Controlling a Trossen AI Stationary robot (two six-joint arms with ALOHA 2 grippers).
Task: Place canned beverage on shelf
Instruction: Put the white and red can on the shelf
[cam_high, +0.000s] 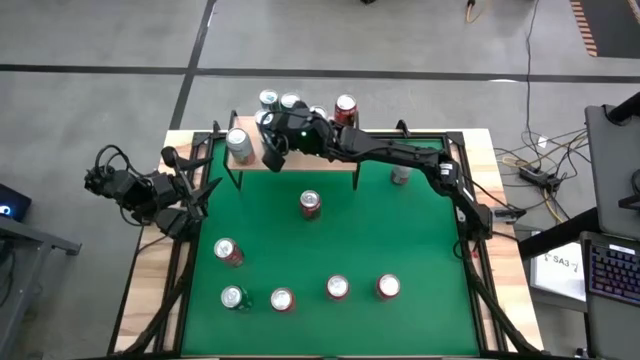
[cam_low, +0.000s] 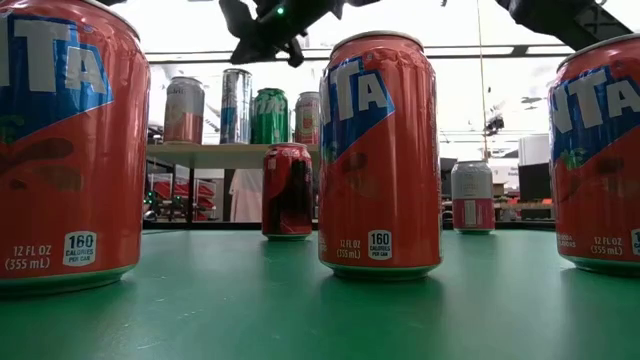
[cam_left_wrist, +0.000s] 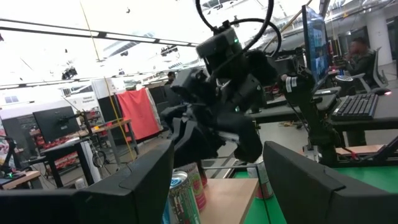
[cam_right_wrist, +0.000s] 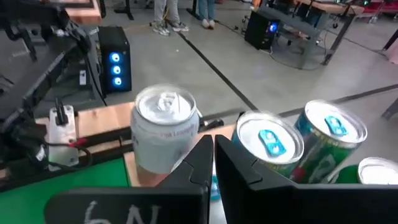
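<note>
So my right tool (cam_high: 272, 148) is up over the shelf (cam_high: 300, 160) right now, fingers pinched fully together with nothing between them. From the wrist camera it's sitting above the gap between the silver can (cam_right_wrist: 165, 134) and the blue-top can (cam_right_wrist: 268, 146), not touching either as far as I can tell. The shelf already carries a bunch of cans along its back edge, plus that silver one at its left end.

I'd say one placement is basically done and I'm between cans. Next job is picking another one off the green table (cam_high: 400, 240). The nearest is the red can (cam_high: 310, 204) just in front of the shelf, with more red ones farther from the shelf.

That means lifting clear of the shelf without knocking the cans on it, spreading my fingers, then dropping down around the red can.

My left tool (cam_high: 190, 200) is parked off the shelf's left side, fingers partly spread, holding nothing.
</note>
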